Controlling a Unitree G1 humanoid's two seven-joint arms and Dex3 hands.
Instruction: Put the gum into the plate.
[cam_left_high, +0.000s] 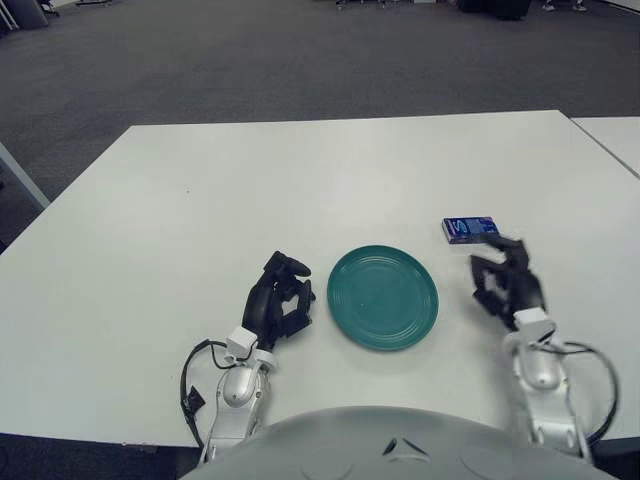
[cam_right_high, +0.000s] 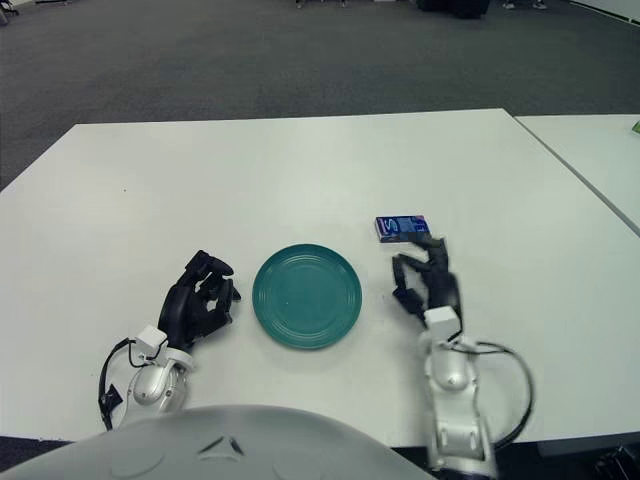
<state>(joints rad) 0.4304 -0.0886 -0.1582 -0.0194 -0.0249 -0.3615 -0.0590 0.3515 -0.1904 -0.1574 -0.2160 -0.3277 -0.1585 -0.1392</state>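
Teal plate (cam_left_high: 383, 296) sits empty on the white bench (cam_left_high: 200, 200); the blue gum (cam_left_high: 469, 229) lies untouched beyond it. The right robot hand (cam_left_high: 505, 280), fingers loosely open, hovers just short. The left robot hand (cam_left_high: 280, 300) holds nothing, curled beside the plate.

The middle of the near edge of the surface (cam_left_high: 120, 300) is hidden behind the robot's grey body (cam_left_high: 360, 445), which the bottom of both views cuts off. The print on the gum pack (cam_left_high: 470, 229) is too small to read. The right hand (cam_right_high: 428, 283) is blurred, and its fingertips overlap the pack's near edge, so contact cannot be told. A second surface (cam_left_high: 612, 138) is cut off by the right edge. Dark things on the floor along the top edge are cropped and cannot be identified.
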